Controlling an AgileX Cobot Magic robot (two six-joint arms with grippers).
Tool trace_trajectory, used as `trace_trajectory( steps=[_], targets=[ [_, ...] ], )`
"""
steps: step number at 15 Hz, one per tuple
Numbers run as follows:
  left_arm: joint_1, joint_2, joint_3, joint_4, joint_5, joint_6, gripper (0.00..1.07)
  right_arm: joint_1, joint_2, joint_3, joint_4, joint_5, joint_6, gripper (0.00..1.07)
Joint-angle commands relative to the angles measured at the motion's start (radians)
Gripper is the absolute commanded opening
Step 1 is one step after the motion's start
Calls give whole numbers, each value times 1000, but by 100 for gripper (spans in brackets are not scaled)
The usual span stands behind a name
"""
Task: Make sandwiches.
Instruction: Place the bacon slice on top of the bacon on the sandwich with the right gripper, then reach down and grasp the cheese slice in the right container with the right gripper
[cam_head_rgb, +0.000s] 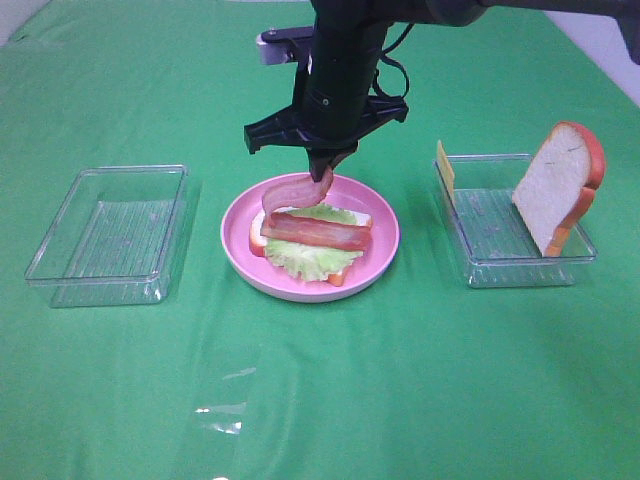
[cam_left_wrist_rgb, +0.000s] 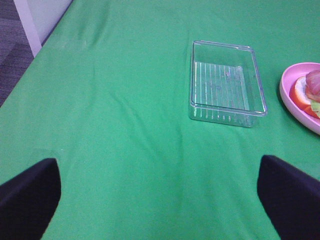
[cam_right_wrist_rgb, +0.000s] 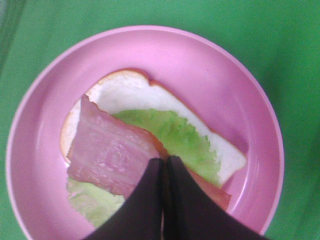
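The sandwich (cam_head_rgb: 310, 243) sits half-built on the pink plate (cam_head_rgb: 392, 240) at the middle of the green tabletop (cam_head_rgb: 320, 400). It has one white slice with an orange-brown crust, ruffled pale lettuce (cam_head_rgb: 305, 260) and a flat bacon strip (cam_head_rgb: 325, 233). The right jaws are pinched together on a second bacon strip (cam_head_rgb: 300, 192), which hangs over it. Only the high view shows the spare bread slice (cam_head_rgb: 555, 185) propped in the right tray (cam_head_rgb: 520, 275) with the cheese (cam_head_rgb: 444, 165). Only the left wrist view shows the left jaws, wide apart, short of the left tray (cam_left_wrist_rgb: 227, 82).

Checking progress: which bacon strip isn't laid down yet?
The curled bacon strip hanging from the right tool; the other strip lies flat on the lettuce.
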Motion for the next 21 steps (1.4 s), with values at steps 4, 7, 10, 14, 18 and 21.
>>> trace_trajectory(
  steps=[4,7,10,14,18,21],
  targets=[
    [5,-14,1,-1,-2,-4,100,0,51,-5,-31,57,14,0],
    [5,-14,1,-1,-2,-4,100,1,53,-5,-71,63,-18,1],
    [5,-14,1,-1,-2,-4,100,1,53,-5,-62,63,-63,56],
    [5,-14,1,-1,-2,-4,100,1,32,-26,-57,133,-181,99],
    [5,-14,1,-1,-2,-4,100,1,-67,-79,-67,186,-181,99],
    [5,-14,1,-1,-2,-4,100,-11,-120,-79,-129,213,-186,99]
  ],
)
